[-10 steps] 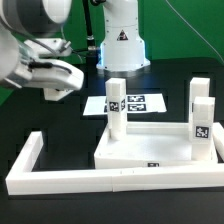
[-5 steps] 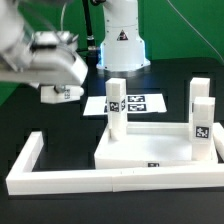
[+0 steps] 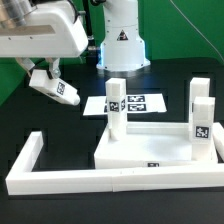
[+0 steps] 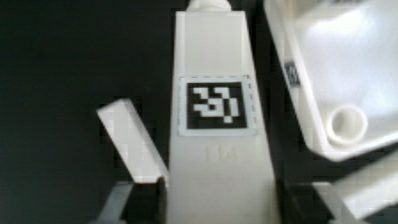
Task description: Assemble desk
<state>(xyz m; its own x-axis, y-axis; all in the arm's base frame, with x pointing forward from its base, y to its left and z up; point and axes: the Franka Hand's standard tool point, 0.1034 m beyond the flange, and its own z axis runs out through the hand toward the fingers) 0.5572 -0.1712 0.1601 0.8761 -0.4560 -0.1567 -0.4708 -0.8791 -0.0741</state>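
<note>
I'm carrying a leg [image 3: 58,88] clamped in the claw [image 3: 48,76], well away from the desk top [image 3: 150,150]; tilted, it risks jamming at its corner hole.

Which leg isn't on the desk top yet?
The leg held tilted in the tool, up at the exterior view's left; the other three stand upright on the top.

The scene is evenly lit from above; soft shadows are cast beneath the desk [image 3: 160,150]. The gripper [image 3: 55,88] is slightly blurred (the wrist view is softer throughout).
</note>
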